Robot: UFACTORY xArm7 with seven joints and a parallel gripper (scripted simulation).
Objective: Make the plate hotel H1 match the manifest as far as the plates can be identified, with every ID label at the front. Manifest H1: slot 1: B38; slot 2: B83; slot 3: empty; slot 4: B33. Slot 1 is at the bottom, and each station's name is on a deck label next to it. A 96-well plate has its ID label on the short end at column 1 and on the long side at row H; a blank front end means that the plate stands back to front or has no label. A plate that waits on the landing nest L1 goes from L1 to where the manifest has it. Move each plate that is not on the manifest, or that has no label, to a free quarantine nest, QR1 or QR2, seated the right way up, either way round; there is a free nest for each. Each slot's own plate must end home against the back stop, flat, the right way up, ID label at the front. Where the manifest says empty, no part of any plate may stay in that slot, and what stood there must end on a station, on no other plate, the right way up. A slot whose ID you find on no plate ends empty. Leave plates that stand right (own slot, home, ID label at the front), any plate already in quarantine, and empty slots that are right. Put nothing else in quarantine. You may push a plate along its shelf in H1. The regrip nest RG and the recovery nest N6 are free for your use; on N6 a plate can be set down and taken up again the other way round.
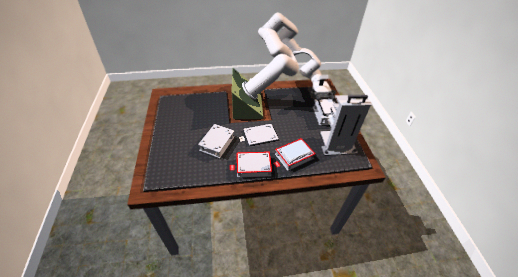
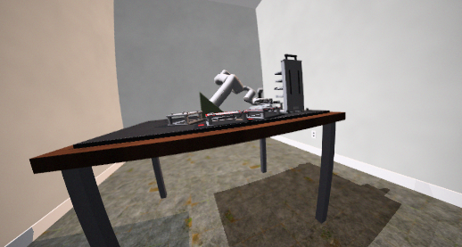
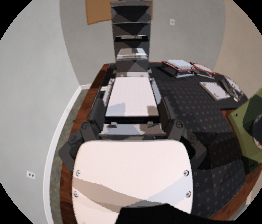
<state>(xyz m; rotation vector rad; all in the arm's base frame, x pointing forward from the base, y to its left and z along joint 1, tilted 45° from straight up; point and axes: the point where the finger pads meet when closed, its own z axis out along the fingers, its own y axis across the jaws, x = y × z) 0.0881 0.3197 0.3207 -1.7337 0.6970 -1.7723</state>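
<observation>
The white arm's dark fingers stand wide, clamped on a flat white well plate (image 3: 132,96) just before the tall grey plate hotel (image 1: 348,126), over the brown wooden table (image 1: 250,191)

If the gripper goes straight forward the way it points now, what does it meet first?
Likely the plate hotel: the gripper, shut on a white plate, faces its open shelves. Depth is unclear.

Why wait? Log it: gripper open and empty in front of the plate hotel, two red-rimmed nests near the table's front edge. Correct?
Not quite. The gripper is shut on a plate, as the wrist view shows. The rest stands: it faces the plate hotel, with two red-rimmed nests near the front edge.
</observation>
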